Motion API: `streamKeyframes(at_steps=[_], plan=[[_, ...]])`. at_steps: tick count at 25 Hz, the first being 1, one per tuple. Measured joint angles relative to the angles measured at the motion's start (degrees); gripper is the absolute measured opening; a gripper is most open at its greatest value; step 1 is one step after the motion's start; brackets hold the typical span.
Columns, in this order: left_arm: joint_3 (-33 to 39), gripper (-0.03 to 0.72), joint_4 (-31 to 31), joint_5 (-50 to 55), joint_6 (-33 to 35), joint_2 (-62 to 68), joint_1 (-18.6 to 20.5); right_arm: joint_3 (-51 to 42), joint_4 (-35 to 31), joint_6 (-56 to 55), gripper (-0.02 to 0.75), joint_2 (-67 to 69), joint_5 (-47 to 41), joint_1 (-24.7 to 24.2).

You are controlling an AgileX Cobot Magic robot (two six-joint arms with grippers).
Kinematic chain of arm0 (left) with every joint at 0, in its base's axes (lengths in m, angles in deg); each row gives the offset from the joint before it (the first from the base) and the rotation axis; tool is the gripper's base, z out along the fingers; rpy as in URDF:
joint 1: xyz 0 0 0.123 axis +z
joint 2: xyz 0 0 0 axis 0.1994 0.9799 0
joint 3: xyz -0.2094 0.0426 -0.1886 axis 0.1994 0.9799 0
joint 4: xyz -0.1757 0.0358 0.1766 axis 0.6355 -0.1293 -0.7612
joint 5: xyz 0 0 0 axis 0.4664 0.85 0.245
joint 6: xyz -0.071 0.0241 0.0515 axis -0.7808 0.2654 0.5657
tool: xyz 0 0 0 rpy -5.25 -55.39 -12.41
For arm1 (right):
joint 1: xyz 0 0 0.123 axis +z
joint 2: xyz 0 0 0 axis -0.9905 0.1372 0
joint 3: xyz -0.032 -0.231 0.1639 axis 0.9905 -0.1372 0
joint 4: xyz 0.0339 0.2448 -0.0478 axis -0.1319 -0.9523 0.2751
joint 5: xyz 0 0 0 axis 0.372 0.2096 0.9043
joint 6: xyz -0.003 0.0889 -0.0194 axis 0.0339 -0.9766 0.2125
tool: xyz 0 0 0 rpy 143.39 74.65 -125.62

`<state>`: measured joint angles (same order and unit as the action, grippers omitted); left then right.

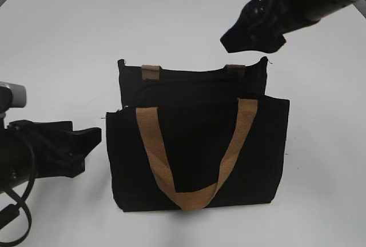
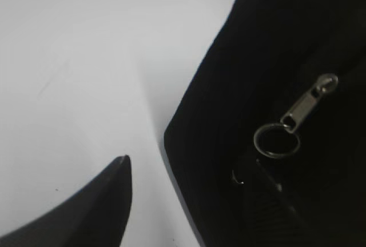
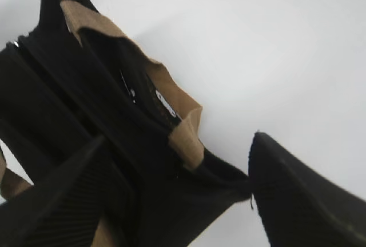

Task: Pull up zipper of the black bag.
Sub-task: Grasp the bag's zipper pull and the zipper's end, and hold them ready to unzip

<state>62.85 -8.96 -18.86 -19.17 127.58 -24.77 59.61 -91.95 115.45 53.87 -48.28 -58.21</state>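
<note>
The black bag (image 1: 194,150) stands upright on the white table, one tan handle (image 1: 189,192) looped over its front. The zipper (image 2: 303,107), a silvery pull with a ring (image 2: 277,141), shows only in the left wrist view, on the bag's fabric (image 2: 229,98). My left gripper (image 1: 91,150) is open at the bag's left edge. In the left wrist view (image 2: 183,184) one finger is over the table and the other over the bag, just below the ring. My right gripper (image 1: 251,44) is open over the bag's far right corner, which lies just below its fingers (image 3: 178,138).
The bag's second tan handle (image 1: 151,71) lies at its far edge and also shows in the right wrist view (image 3: 171,110). The white table (image 1: 68,41) surrounds the bag. Black cable (image 1: 11,218) hangs from the left arm at the lower left.
</note>
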Motion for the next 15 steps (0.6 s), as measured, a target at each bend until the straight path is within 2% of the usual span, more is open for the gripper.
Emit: streamKeyframes(at_steps=[6, 15], plan=[[0.1, 0.468, -9.8, -9.3, -0.5, 8.5, 0.0, 4.1, -1.4, 0.1, 0.579, 3.7, 0.3, 0.8], [-0.7, 0.467, -15.2, -26.4, -0.6, 19.9, 0.0, 4.4, -1.6, 0.1, 0.579, 4.2, 0.5, 0.8]])
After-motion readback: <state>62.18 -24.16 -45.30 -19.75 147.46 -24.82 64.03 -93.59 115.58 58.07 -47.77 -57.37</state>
